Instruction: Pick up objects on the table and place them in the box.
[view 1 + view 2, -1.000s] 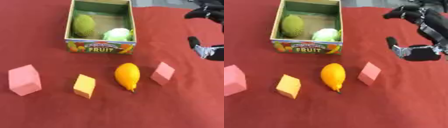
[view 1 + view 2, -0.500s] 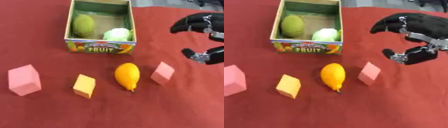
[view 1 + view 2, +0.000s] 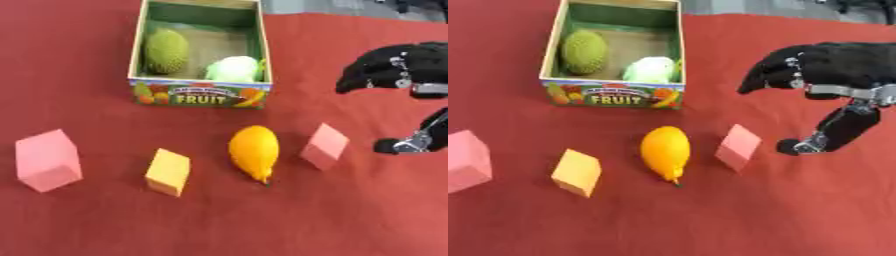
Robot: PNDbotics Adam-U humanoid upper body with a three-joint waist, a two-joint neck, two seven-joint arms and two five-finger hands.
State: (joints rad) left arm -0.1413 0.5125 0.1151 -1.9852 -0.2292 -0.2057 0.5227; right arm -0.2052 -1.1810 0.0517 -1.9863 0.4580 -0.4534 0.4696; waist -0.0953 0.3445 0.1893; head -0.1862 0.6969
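Right of the fruit box [image 3: 612, 95], which holds a bumpy green fruit [image 3: 584, 51] and a pale green one [image 3: 649, 69], the right hand [image 3: 820, 80] hovers open and empty beside a small pink block [image 3: 738, 147], with an orange fruit [image 3: 665, 151], yellow block [image 3: 577, 172] and large pink block [image 3: 48, 159] lined up before the box.

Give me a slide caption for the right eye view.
Right hand open beside small pink block; orange fruit awaits the fruit box.

Two head-mounted eyes look steeply down, sharing red table [image 3: 105, 220], box [image 3: 614, 95].
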